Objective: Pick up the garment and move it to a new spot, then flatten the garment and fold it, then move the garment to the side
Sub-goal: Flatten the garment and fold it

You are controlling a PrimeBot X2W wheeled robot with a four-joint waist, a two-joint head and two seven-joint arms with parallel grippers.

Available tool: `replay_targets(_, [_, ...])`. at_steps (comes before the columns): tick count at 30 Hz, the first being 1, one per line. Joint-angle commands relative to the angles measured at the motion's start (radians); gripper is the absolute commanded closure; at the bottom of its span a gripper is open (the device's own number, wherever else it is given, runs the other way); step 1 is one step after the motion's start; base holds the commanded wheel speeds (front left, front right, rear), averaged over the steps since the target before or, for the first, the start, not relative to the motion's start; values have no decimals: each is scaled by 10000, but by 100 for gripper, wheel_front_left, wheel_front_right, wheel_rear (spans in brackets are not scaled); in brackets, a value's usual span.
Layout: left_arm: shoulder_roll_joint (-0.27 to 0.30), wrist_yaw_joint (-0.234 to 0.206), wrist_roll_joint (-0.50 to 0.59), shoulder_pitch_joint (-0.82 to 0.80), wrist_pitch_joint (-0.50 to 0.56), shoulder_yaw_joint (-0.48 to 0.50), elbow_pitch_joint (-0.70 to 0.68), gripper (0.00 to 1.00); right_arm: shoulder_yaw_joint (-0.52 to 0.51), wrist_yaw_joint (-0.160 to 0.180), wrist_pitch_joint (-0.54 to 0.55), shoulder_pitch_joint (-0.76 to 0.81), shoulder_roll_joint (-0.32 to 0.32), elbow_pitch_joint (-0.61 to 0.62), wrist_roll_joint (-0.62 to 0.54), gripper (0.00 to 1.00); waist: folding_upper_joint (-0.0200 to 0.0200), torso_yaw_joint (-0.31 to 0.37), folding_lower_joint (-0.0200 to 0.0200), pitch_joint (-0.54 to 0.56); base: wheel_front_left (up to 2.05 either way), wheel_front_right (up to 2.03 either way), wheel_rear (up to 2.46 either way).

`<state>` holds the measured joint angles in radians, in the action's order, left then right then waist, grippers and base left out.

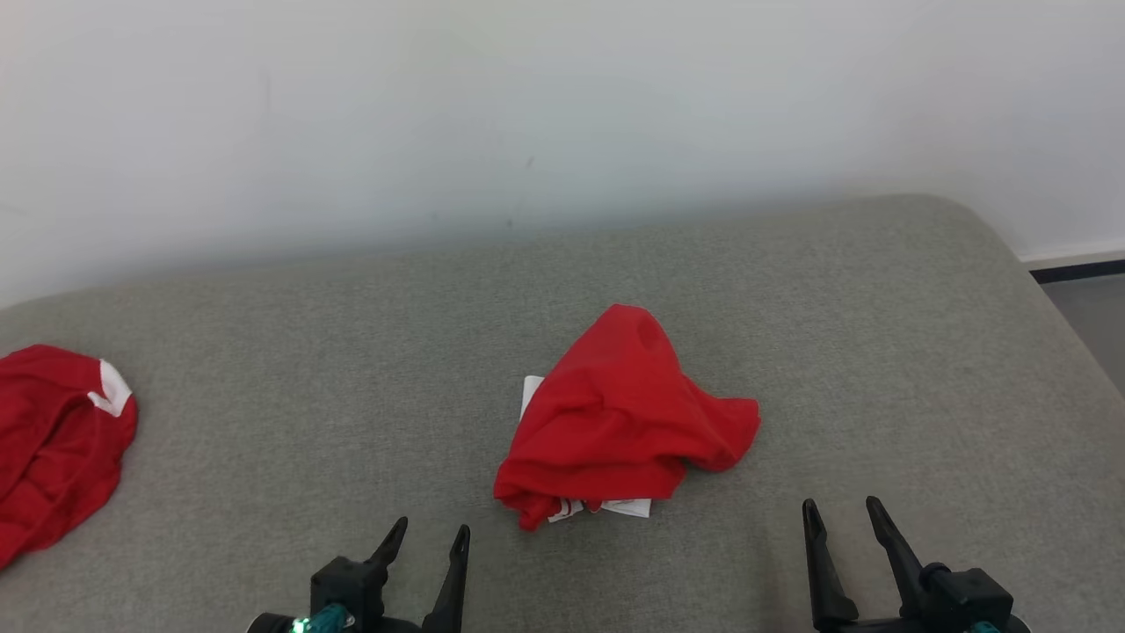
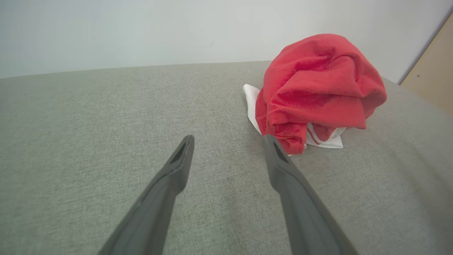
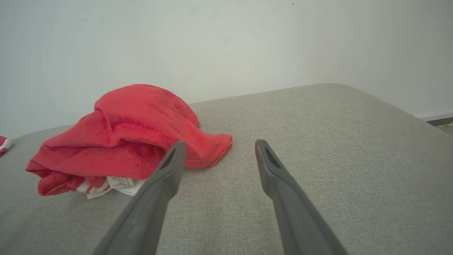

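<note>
At the near edge of the grey cushion [image 1: 264, 352], the left gripper [image 1: 431, 527] and right gripper [image 1: 841, 504] stood spread wide and empty, with the red garment [image 1: 620, 413] ahead between them.
Neither gripper touched cloth. The garment lay in a crumpled heap mid-cushion, forward and to the right of the left gripper and forward and to the left of the right one. Its length seemed to run away from the robot, leaning slightly right. White trim showed at its near edge, and that near corner looked a little closer to the left gripper. A second red cloth [image 1: 53, 440] lay well apart at the far left.
</note>
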<state>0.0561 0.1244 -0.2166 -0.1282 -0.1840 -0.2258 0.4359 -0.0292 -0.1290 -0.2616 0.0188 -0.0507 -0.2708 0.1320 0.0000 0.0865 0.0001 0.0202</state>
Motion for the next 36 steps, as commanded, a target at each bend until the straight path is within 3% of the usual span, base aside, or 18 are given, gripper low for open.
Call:
replay_targets(1, [66, 59, -118, -356, 207, -208, 347, 0, 19, -34, -50, -98, 11, -37, 66, 0, 0, 487, -1, -114, 0, 0, 0])
replay_targets(11, [76, 56, -926, -1328, 375, -652, 1778, 0, 23, -34, -49, -141, 13, -52, 8, 0, 0, 1422, -1, -278, 0, 0, 0])
replay_targets(18, [77, 17, -1150, -1919, 299, -669, 2543, 0, 97, -34, -49, -135, 14, -22, 87, 0, 0, 1604, -1, -347, 0, 0, 0])
replay_targets(19, [83, -23, -1145, -2018, 291, -655, 2625, 7, 109, -34, -50, -135, 14, -22, 88, 0, 0, 1606, -1, -350, 0, 0, 0])
replay_targets(20, [83, -66, -1150, -2103, 289, -648, 2711, 56, 120, -34, -50, -144, 14, -25, 103, 0, 0, 1602, -1, -351, 0, 0, 0])
replay_targets(22, [102, -194, -1086, -2338, 97, -632, 2855, 100, 128, -34, -49, -171, 14, -37, 127, 0, 0, 1558, -1, -339, 0, 0, 0])
replay_targets(27, [104, -535, -796, -2949, -431, -642, 2506, 100, 107, -34, -49, -175, 14, -40, 178, 0, 0, 1399, -1, -328, 0, 0, 0])
replay_targets(36, [5, -599, -118, -5169, -774, -1232, 703, 100, 138, -35, -49, -233, 13, -38, 263, 0, 0, 1220, -1, -259, 0, 0, 0])
